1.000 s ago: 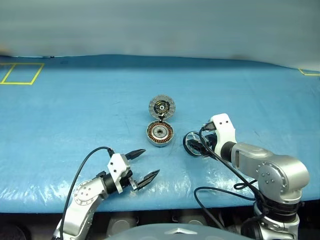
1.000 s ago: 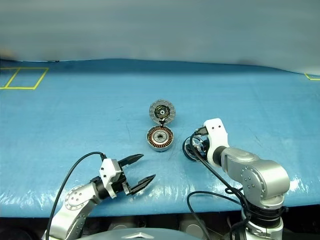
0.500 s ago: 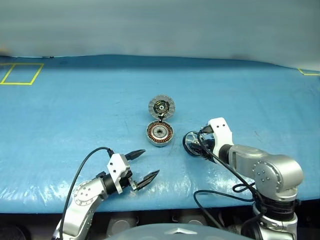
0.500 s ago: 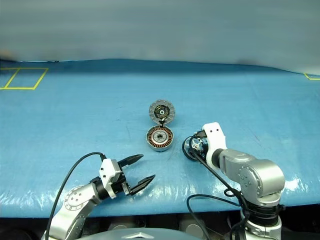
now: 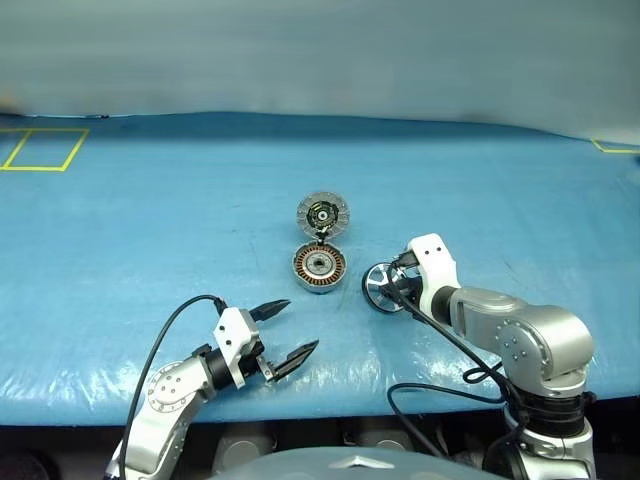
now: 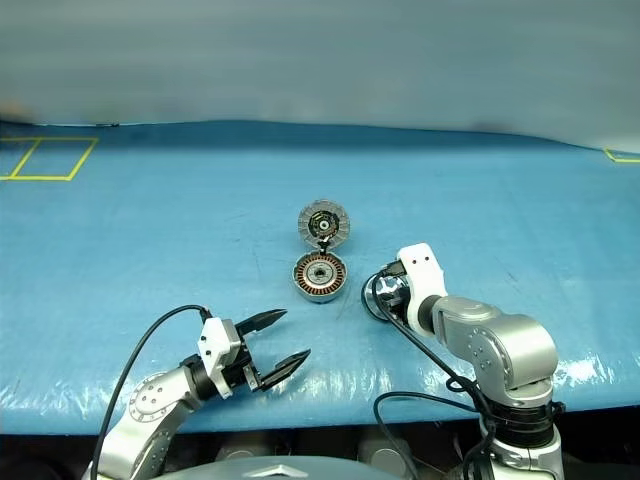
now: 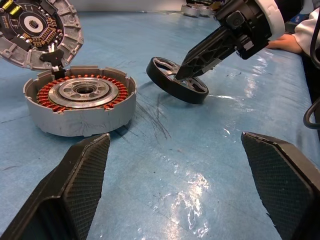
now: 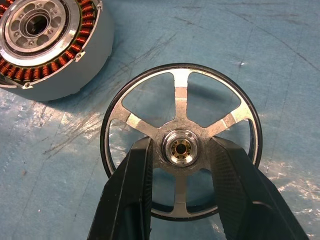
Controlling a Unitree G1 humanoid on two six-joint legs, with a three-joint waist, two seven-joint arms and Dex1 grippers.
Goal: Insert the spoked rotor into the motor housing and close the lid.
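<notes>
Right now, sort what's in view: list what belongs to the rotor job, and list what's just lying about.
Job:
spoked rotor, right pincer closed on its hub
motor housing
lid, standing open

Lying about:
yellow tape square on the blue table cover
left pincer, open, holding nothing

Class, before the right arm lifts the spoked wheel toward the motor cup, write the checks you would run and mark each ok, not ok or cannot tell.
1. Right gripper fingers straddle the hub of the spoked rotor: ok.
2. Grip firm on the hub: cannot tell.
3. Rotor lying flat: not ok, one edge is tilted up off the blue table cover.
4. Motor housing open, windings exposed: ok.
5. Lid swung back, clear of the opening: ok.
6. Left gripper open and away from the parts: ok.
</notes>
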